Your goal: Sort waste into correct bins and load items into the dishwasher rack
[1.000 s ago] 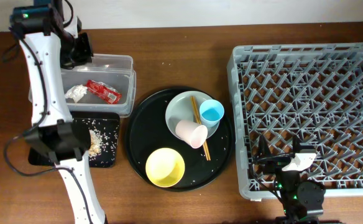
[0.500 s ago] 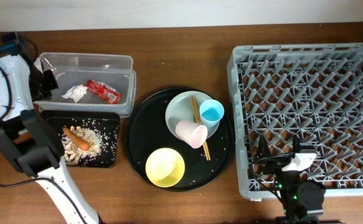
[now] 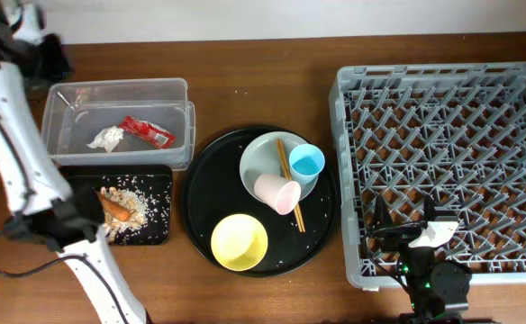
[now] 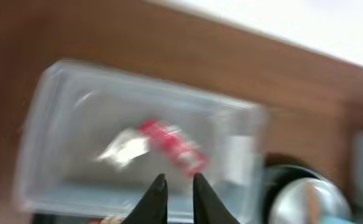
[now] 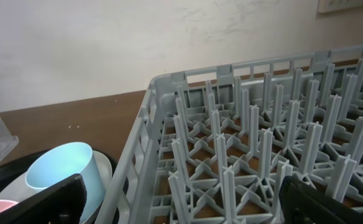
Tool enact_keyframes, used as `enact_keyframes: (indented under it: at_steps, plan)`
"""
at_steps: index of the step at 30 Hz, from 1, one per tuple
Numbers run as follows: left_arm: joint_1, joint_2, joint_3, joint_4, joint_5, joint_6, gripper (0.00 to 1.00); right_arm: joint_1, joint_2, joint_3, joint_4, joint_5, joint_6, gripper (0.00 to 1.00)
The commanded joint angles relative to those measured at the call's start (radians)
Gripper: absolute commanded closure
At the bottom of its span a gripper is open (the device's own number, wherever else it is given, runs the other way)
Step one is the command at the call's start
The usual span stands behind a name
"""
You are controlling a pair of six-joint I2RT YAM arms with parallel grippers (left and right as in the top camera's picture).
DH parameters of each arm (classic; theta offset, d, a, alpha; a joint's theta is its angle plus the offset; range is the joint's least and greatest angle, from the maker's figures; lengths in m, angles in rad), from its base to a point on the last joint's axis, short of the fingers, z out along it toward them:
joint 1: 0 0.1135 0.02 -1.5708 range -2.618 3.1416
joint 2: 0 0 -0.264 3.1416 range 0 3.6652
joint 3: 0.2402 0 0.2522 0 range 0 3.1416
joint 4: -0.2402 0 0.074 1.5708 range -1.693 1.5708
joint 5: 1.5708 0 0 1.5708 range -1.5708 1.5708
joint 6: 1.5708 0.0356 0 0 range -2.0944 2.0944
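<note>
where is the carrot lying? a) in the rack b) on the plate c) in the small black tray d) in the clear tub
c: the carrot lies in the small black tray, among the rice scraps.

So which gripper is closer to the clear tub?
Left. The left gripper hovers by the clear tub's far left corner; the right gripper is away at the dishwasher rack's near left corner.
</note>
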Motion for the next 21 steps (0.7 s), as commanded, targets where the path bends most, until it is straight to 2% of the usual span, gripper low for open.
enact_keyframes:
  at_steps: [1, 2, 6, 8, 11, 12, 13, 15, 17, 19, 21]
  plan:
    - [-0.225, -0.036, 0.068, -0.016, 0.101, 0.008, 0.71, -0.005, -0.006, -0.006, -0.004, 0.008, 0.001, 0.01]
    - [-0.306, -0.036, 0.068, -0.016, 0.099, 0.008, 0.67, -0.005, -0.006, -0.006, -0.004, 0.008, 0.001, 0.02]
    - [-0.560, -0.055, 0.061, -0.016, 0.068, 0.009, 0.66, -0.005, -0.006, -0.006, -0.004, 0.008, 0.001, 0.02]
    - [-0.676, -0.111, 0.014, -0.016, -0.034, 0.010, 0.66, -0.005, -0.006, -0.006, -0.004, 0.008, 0.001, 0.02]
    - [-0.749, -0.271, -0.215, -0.016, -0.097, 0.016, 0.66, -0.005, -0.006, -0.006, -0.004, 0.004, 0.001, 0.02]
    - [-0.750, -0.389, -0.384, -0.016, -0.102, 0.016, 0.67, -0.005, -0.006, -0.006, -0.004, 0.004, 0.001, 0.02]
    - [-0.750, -0.441, -0.457, -0.015, -0.118, 0.016, 0.68, -0.005, -0.006, -0.006, -0.004, -0.011, 0.017, 0.02]
    - [-0.750, -0.535, -0.591, -0.003, -0.166, 0.011, 0.68, -0.005, -0.006, 0.000, 0.003, -0.146, 0.144, 0.02]
    - [-0.750, -0.545, -0.647, 0.024, -0.163, -0.016, 0.68, -0.005, -0.005, 0.106, -0.110, -0.154, 0.144, 0.02]
    - [-0.750, -0.544, -0.727, 0.099, -0.155, -0.034, 0.67, -0.005, 0.082, 0.392, -0.356, -0.153, 0.143, 0.02]
    - [-0.751, -0.544, -0.822, 0.145, -0.146, -0.053, 0.66, -0.005, 0.269, 0.700, -0.612, -0.154, 0.143, 0.02]
